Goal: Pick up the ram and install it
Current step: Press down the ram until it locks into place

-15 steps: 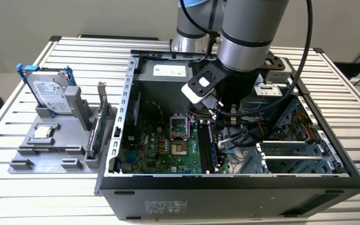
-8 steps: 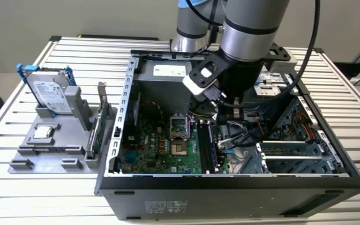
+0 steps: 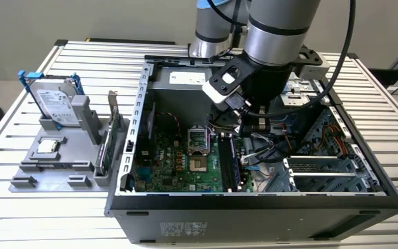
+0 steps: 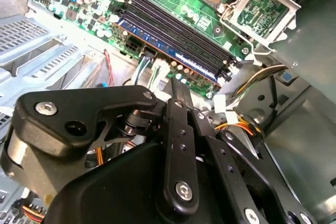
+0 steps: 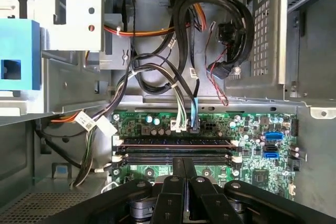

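Note:
The ram (image 4: 173, 51) is a long narrow stick with a blue edge. It stands in the black memory slot nearest the motherboard's edge, also seen as the ram (image 5: 176, 142) in the first wrist view and the ram (image 3: 231, 158) in the exterior view. My gripper (image 4: 176, 83) hangs inside the open computer case just above that stick, fingers pressed together with nothing between them. In the first wrist view the gripper (image 5: 184, 161) has its tips over the neighbouring empty memory slots (image 5: 178, 153).
Cable bundles (image 5: 178, 93) hang close beside the slots. The open processor socket (image 3: 195, 140) lies on the board. Outside the case, a grey fixture (image 3: 29, 165) holds a hard drive (image 3: 54, 104), a small silver chip (image 3: 47, 147) and an expansion card (image 3: 112, 135).

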Robot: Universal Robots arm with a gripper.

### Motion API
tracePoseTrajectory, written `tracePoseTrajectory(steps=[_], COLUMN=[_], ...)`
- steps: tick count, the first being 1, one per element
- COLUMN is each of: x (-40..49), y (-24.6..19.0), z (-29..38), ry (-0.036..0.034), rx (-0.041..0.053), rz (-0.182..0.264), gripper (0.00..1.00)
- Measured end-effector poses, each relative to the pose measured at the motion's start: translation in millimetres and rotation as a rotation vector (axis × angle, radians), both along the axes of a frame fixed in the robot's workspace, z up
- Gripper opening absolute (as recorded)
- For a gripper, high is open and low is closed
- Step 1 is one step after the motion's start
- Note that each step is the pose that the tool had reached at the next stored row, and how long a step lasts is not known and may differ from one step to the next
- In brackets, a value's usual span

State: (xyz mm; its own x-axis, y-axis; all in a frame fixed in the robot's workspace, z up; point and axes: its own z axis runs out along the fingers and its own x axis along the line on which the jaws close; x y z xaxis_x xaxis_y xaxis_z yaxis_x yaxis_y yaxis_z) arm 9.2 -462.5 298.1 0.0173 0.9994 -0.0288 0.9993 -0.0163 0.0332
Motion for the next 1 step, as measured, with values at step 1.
tracePoseTrajectory(steps=[1], x=[0.0], y=[0.0], z=[0.0], ry=[0.0000], rx=[0.0000], rz=[0.000], gripper=[0.00])
